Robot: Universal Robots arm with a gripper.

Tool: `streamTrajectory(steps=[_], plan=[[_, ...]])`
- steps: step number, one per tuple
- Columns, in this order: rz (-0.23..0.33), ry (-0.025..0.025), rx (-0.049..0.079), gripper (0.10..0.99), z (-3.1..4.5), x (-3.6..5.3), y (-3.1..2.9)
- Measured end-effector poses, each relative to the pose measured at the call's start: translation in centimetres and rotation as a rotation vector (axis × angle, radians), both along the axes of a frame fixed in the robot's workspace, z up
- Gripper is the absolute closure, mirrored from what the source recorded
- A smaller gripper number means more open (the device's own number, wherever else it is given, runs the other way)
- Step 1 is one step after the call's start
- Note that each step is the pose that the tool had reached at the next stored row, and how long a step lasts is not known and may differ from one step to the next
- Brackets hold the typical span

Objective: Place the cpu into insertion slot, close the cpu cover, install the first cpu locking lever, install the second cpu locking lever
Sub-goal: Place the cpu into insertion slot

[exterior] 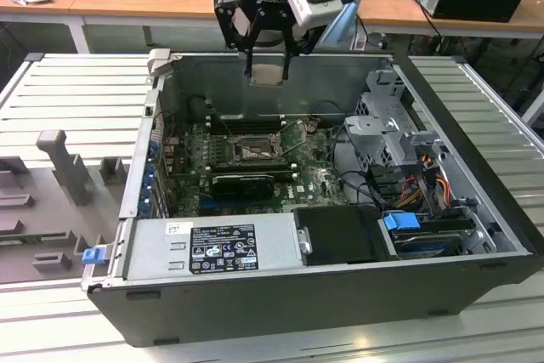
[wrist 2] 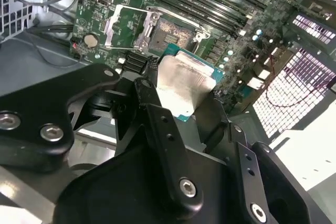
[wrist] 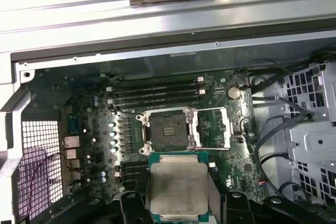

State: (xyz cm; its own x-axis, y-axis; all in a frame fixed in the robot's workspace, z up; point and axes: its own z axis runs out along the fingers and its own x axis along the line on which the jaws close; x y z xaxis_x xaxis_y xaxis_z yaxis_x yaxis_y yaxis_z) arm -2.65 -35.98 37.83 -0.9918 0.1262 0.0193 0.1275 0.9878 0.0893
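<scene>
Step one, placing, we judge: gripper (exterior: pixel 268 67), upper centre of the exterior view, fingers pinching the cpu (wrist: pixel 177 190). The insertion slot (wrist: pixel 167 131) lies bare, cpu cover (wrist: pixel 212 128) open; seating calls for square alignment.

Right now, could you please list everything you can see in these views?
computer case: one, dark grey, open, on the slatted table.
motherboard: one, green, inside the case.
insertion slot: one, dark with silvery rim, mid-board, empty.
cpu cover: one, silvery, swung open beside the slot.
memory slots: several, black, alongside the slot.
power supply: one, silver, low in the exterior view.
drive cage: one, grey, at the exterior view's right.
cpu: one, silver-grey, in the gripper above the case.
gripper: one, black, shut on the cpu.
</scene>
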Motion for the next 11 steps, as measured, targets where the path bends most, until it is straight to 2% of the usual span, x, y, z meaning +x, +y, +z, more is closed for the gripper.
streamTrajectory(steps=[11], plan=[[-0.088, 0.0000, -0.001, 0.557, 0.00, -0.01, 0.00]])
